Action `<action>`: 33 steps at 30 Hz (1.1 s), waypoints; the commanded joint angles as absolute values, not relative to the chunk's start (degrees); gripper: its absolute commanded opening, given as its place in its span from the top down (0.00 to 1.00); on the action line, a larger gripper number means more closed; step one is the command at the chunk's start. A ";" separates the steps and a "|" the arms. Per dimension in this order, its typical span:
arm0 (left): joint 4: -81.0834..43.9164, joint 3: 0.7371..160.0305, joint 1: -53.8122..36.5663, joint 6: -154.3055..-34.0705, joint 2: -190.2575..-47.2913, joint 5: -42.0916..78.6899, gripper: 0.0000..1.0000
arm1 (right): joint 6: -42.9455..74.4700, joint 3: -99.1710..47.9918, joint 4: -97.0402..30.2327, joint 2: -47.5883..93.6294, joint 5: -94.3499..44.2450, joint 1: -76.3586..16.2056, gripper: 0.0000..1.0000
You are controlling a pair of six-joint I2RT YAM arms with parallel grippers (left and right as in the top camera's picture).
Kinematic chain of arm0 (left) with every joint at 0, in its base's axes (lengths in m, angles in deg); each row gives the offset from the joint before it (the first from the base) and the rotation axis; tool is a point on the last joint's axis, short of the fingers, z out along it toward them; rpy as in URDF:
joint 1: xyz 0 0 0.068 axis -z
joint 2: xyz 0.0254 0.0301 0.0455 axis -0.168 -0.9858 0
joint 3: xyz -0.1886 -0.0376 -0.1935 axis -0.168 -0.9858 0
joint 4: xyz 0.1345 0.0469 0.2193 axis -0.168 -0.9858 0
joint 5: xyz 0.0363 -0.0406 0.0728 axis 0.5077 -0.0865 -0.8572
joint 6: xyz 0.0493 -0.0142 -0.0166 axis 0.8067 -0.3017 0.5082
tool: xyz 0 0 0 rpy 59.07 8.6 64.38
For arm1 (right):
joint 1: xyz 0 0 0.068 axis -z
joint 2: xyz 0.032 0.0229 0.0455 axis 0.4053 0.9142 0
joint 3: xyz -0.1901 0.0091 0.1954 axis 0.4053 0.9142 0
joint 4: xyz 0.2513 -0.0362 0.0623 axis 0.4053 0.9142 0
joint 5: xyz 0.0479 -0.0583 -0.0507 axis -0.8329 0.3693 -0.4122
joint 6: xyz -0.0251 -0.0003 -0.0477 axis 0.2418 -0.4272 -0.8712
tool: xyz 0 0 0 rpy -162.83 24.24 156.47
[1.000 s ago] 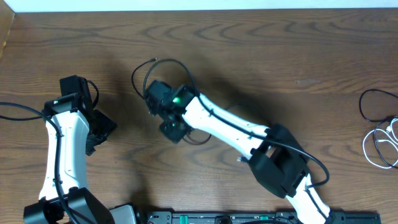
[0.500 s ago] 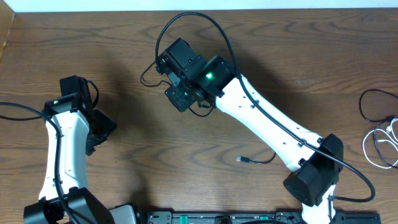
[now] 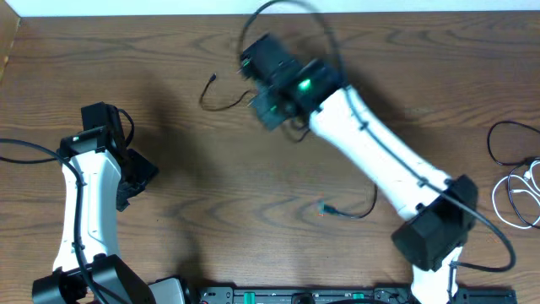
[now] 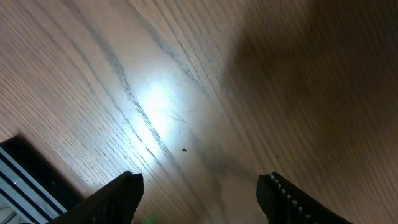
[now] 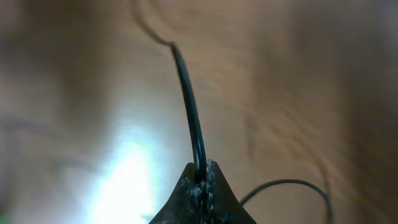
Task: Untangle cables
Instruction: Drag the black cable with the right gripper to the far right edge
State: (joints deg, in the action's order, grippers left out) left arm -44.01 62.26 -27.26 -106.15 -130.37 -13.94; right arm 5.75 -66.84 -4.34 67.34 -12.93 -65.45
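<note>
My right gripper is at the far middle of the table, blurred with motion, and is shut on a thin black cable. From the closed tips the cable runs away over the wood. In the overhead view the same cable trails left to a small plug. Its other end, with a plug, lies near the right arm's base. Far off at the left, my left gripper is open. Only bare wood shows between its fingertips.
A black cable loop and a white cable lie at the table's right edge. The right arm's white link crosses the middle diagonally. A dark rail runs along the front edge.
The right arm has swung away from me and to the right with the black cable, drawing its loop out. The free plug end has barely moved. The left arm has not moved.
</note>
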 commanded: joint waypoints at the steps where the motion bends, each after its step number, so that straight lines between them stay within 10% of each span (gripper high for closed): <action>1: -44.08 62.50 -27.50 -106.24 -129.84 -14.25 0.36 | 4.81 -67.28 -3.78 61.41 -8.34 -56.36 0.99; 33: -44.12 62.50 -27.50 -106.26 -129.84 -14.22 0.36 | 4.96 -67.28 -1.77 57.57 -6.77 -21.37 0.99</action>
